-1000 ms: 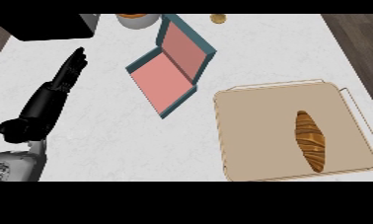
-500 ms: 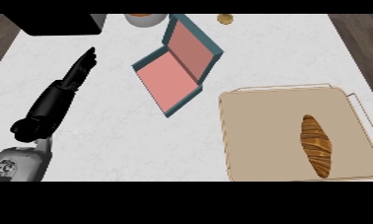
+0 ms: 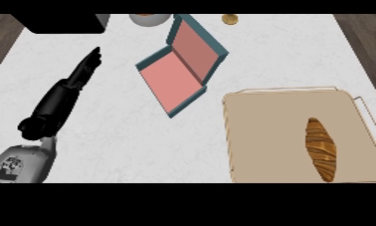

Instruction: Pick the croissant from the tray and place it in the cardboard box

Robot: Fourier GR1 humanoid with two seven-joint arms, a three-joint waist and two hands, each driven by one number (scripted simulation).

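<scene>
Head view | I see croissant (image 3: 321,148) on tray (image 3: 268,135), near right, ungrasped | box (image 3: 180,65) open, centre | left hand (image 3: 62,95) fingers straight, holding nothing, left | pick and place pending

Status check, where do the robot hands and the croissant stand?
Left robot hand open, holding nothing; right out of view. Croissant on tray. Box open, path unobstructed.
</scene>
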